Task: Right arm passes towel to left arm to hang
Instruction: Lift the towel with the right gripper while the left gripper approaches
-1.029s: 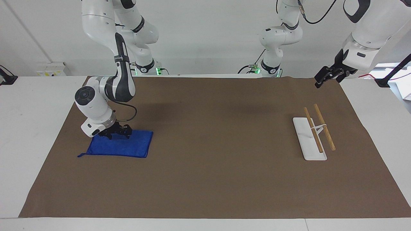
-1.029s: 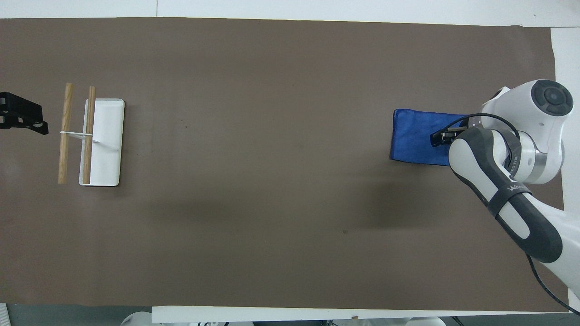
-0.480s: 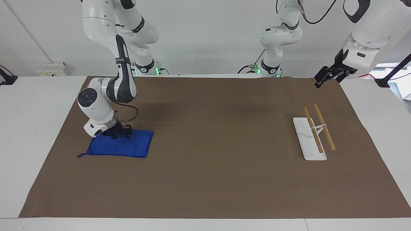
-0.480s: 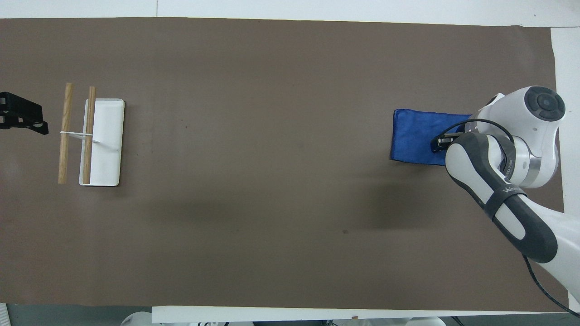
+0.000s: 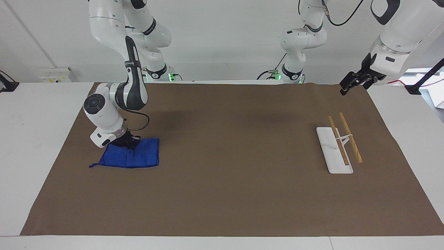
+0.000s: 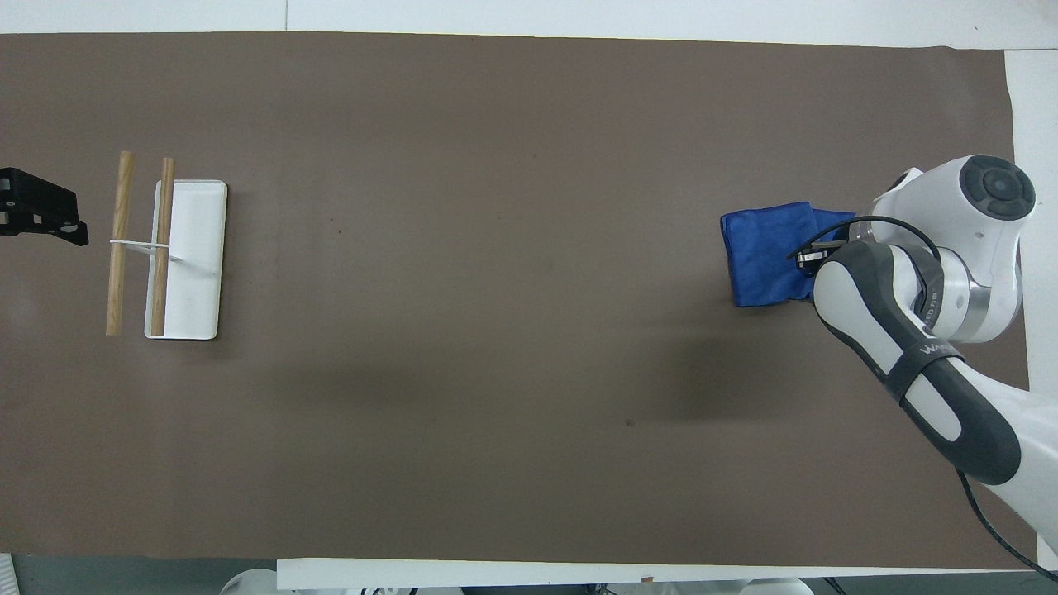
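Observation:
The blue towel (image 5: pixel 138 158) lies on the brown mat at the right arm's end of the table, bunched and creased, with its loop tail trailing on the mat. It also shows in the overhead view (image 6: pixel 764 256). My right gripper (image 5: pixel 129 143) is shut on the towel's edge nearest the robots and has not lifted it yet; in the overhead view the right gripper (image 6: pixel 814 256) is mostly hidden under its own wrist. My left gripper (image 5: pixel 348 86) waits in the air over the mat's corner at the left arm's end, and shows at the overhead view's edge (image 6: pixel 50 223).
A white rack base (image 5: pixel 334 151) with two wooden rods (image 5: pixel 350 137) on a wire stand sits at the left arm's end of the mat; the base (image 6: pixel 194 256) and rods (image 6: pixel 120 240) also show in the overhead view. The brown mat (image 5: pixel 236 166) covers most of the table.
The right gripper has closed on the towel and drawn it together. The towel went from flat to bunched and narrower. The left arm has not moved.

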`<state>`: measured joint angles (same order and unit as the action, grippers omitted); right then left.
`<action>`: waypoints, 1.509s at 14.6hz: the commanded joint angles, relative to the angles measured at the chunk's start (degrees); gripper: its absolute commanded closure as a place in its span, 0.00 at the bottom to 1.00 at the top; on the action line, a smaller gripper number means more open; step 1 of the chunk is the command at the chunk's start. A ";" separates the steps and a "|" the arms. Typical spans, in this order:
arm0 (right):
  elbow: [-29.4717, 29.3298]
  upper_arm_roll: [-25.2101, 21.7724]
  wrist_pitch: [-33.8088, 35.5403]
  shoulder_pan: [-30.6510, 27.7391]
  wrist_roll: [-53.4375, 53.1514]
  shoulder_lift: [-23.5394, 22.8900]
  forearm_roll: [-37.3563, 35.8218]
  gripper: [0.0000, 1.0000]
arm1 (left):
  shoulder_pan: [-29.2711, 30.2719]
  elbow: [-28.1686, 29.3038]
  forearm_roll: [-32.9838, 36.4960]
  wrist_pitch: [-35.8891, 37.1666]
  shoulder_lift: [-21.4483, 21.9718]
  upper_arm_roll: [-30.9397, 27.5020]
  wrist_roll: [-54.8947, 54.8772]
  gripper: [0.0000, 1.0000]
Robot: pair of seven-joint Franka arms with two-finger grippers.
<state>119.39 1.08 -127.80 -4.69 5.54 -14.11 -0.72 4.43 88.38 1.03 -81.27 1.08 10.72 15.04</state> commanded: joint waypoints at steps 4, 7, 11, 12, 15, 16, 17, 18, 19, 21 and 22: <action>-16.97 2.43 22.39 -0.15 0.88 0.31 5.35 1.00 | 0.31 0.75 -0.24 0.06 1.12 0.09 0.60 0.00; -23.57 2.70 30.49 0.11 -4.37 0.75 14.75 1.00 | 0.31 0.75 -0.24 0.15 1.12 0.09 0.60 0.00; -27.19 6.12 33.15 1.16 -22.53 0.75 31.96 1.00 | 0.31 0.83 -0.24 1.37 1.29 0.09 0.69 0.00; -27.63 6.65 32.62 2.13 -27.20 0.75 36.09 1.00 | 0.31 1.18 -0.24 2.51 1.73 0.09 0.69 0.00; -27.63 6.83 29.46 6.26 -36.35 0.66 45.51 1.00 | -0.21 1.18 -0.24 2.35 1.73 0.09 0.86 0.00; -27.63 6.83 28.15 7.40 -39.52 0.66 48.15 1.00 | -0.56 1.18 -0.24 2.17 1.73 0.18 1.39 0.00; -27.54 6.83 26.13 9.33 -42.51 0.66 50.79 1.00 | -0.74 1.18 -0.24 2.00 1.73 0.61 3.31 0.00; -27.54 6.83 24.46 10.48 -45.50 0.75 52.55 1.00 | -1.96 2.05 -0.24 0.95 1.99 0.88 7.85 0.00; -27.54 6.83 23.22 11.79 -48.22 0.75 54.14 1.00 | -5.02 4.76 -0.24 -2.71 3.30 0.79 15.73 0.00; -27.28 6.83 20.68 14.34 -51.93 0.75 56.87 1.00 | -9.25 12.31 -0.33 -13.60 6.02 1.14 36.09 0.00; -27.28 6.83 18.75 15.83 -53.34 0.66 57.31 1.00 | -12.23 14.78 -0.41 -17.83 6.39 1.23 44.11 0.00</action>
<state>92.66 7.86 -106.53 9.39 -44.61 -12.84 54.52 -3.10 94.32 0.75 -90.74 3.14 12.05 42.36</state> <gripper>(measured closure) 0.903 0.000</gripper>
